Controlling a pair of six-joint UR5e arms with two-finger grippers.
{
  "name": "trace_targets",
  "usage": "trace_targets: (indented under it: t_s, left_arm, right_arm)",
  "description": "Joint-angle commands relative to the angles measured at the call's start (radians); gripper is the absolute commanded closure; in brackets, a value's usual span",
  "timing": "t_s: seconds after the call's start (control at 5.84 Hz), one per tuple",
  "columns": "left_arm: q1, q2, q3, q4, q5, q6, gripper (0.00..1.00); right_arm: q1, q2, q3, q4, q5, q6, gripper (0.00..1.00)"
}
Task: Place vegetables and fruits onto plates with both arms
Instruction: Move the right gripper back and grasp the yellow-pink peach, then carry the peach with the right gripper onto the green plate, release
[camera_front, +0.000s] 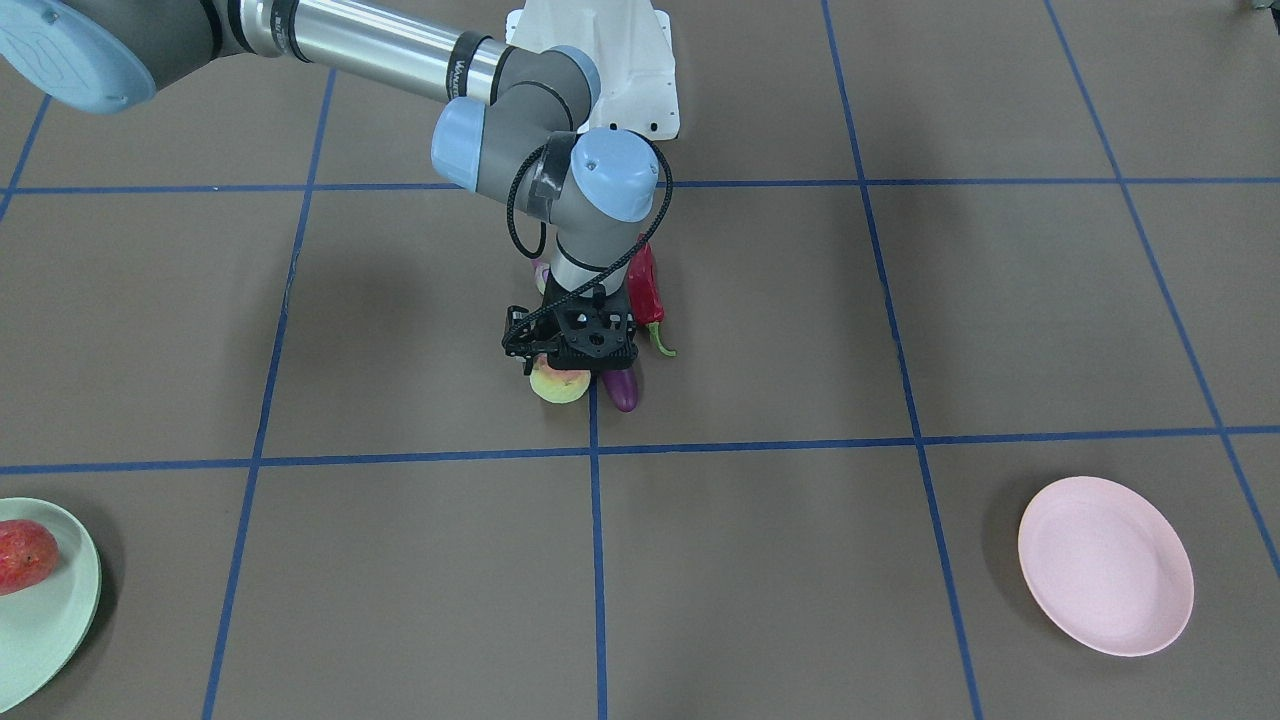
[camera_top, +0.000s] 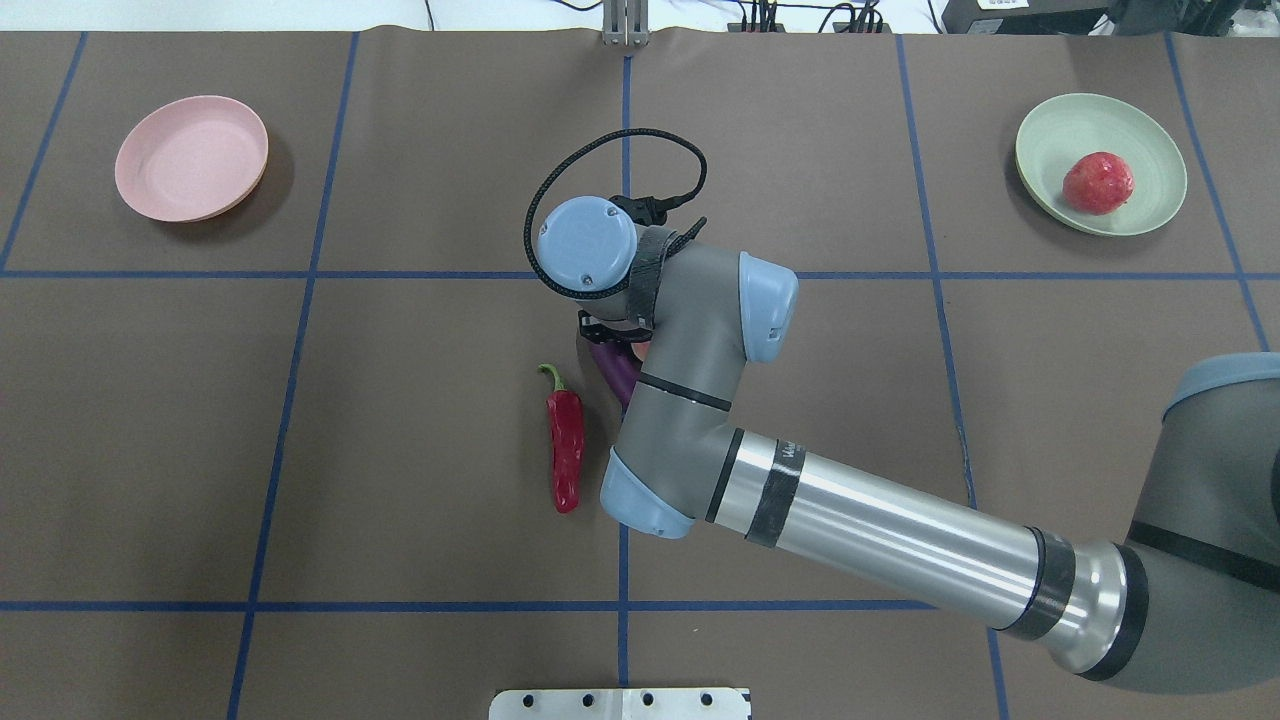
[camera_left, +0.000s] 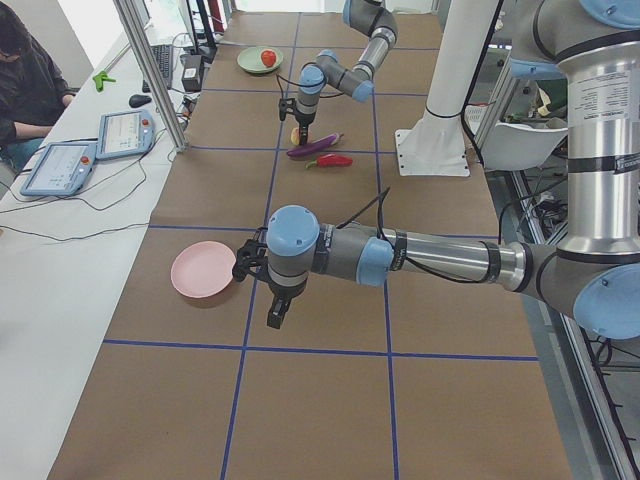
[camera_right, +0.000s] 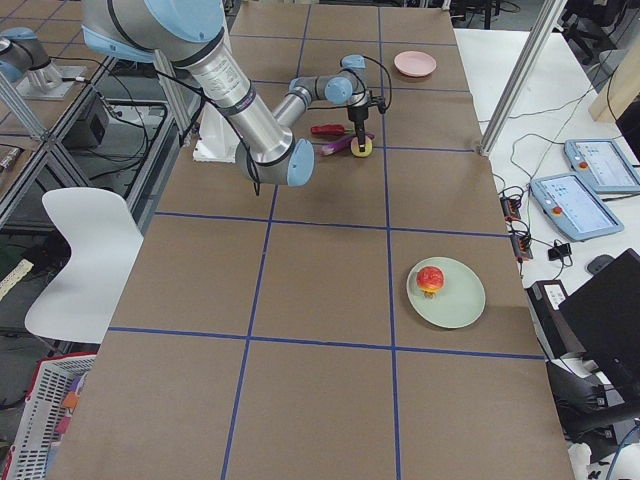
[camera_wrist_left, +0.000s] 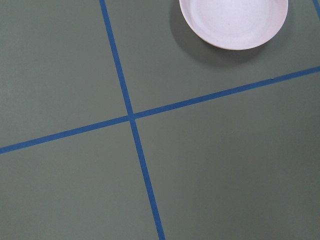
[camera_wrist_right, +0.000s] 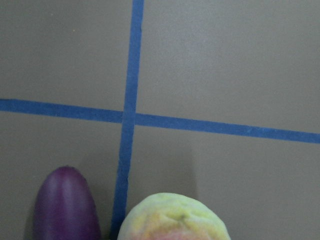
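**Front-facing view.** The right gripper (camera_front: 572, 345) hangs pointing down directly over the peach (camera_front: 558, 384). Its own body hides the fingers, so neither the jaw opening nor any contact can be told. The eggplant (camera_front: 621, 390) lies just beside the peach, with the chili pepper (camera_front: 647, 288) beyond. The step in hand is judged to be grasping the peach.

**Overhead view.** The right arm (camera_top: 880, 520) covers the peach. The pomegranate (camera_top: 1097, 183) rests on the green plate (camera_top: 1040, 140), and the pink plate (camera_top: 190, 158) holds nothing. The peach probably belongs with the pomegranate.

**Left side view.** The left gripper (camera_left: 278, 312) hovers above the table (camera_left: 330, 400) near the pink plate. Its opening cannot be told.

**Left wrist view.** Only the pink plate and blue tape (camera_wrist_left: 131, 117) show, with no fingers in view.

**Right wrist view.** The peach sits at the bottom edge, with the eggplant tip to its left and a narrow gap between them.
- Centre the jaws across the peach's widest part.
- Keep both fingers off the eggplant.
- Close gently, since the round skin may slip.
- Lift straight up before traversing
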Motion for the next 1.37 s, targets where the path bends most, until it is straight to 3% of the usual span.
trace_targets:
  t_s: [0.0, 0.34, 0.51, 0.68, 0.86, 1.03, 1.2]
  left_arm:
    - [0.0, 0.001, -0.001, 0.0, 0.0, 0.0, 0.0]
    - [0.0, -0.001, -0.001, -0.009, 0.002, 0.0, 0.0]
    - [0.0, 0.001, -0.001, -0.012, 0.0, 0.0, 0.0]
    - [0.0, 0.001, -0.002, -0.012, 0.0, 0.0, 0.0]
    - [-0.002, 0.002, -0.002, -0.012, 0.0, 0.0, 0.0]
    - [-0.002, 0.002, -0.002, -0.012, 0.0, 0.0, 0.0]
    - [-0.005, 0.01, -0.018, -0.012, 0.0, 0.0, 0.0]
  right_arm:
    - [0.115, -0.022, 0.045, 0.03, 0.104, -0.102, 1.0]
    - [0.387, -0.202, 0.058, 0.209, 0.31, -0.442, 1.0]
    - [0.531, -0.226, -0.03, 0.221, 0.431, -0.646, 1.0]
    - [0.635, -0.227, -0.168, 0.318, 0.509, -0.762, 1.0]
    - [0.684, -0.229, -0.36, 0.527, 0.565, -0.778, 1.0]
    - [0.703, -0.224, -0.507, 0.641, 0.564, -0.789, 1.0]
    - [0.726, -0.227, -0.566, 0.656, 0.544, -0.789, 1.0]
